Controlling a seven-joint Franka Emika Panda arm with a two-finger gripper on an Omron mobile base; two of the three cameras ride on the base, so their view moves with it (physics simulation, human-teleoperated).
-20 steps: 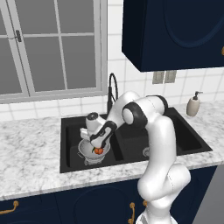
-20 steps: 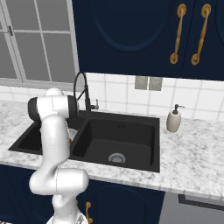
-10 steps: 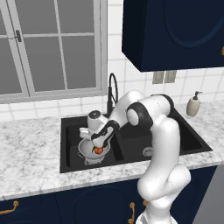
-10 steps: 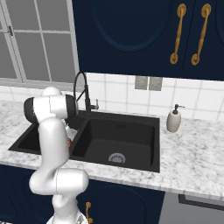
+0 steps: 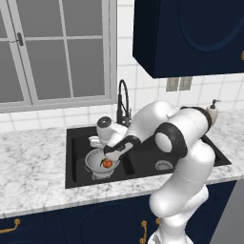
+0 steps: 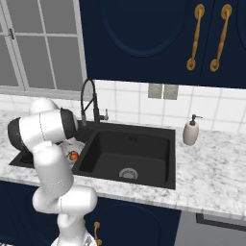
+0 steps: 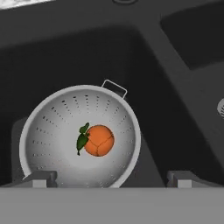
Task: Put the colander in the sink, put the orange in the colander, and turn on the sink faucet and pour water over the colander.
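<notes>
End effector [image 7: 112,178] wide open, empty, low centre of hand view, just above colander [image 7: 65,131]. Orange [image 7: 99,140] sits inside colander, in sink's [image 5: 76,176] left basin. Faucet [image 5: 123,97] stands upper right of end effector in left base view; lever behind divider.
</notes>
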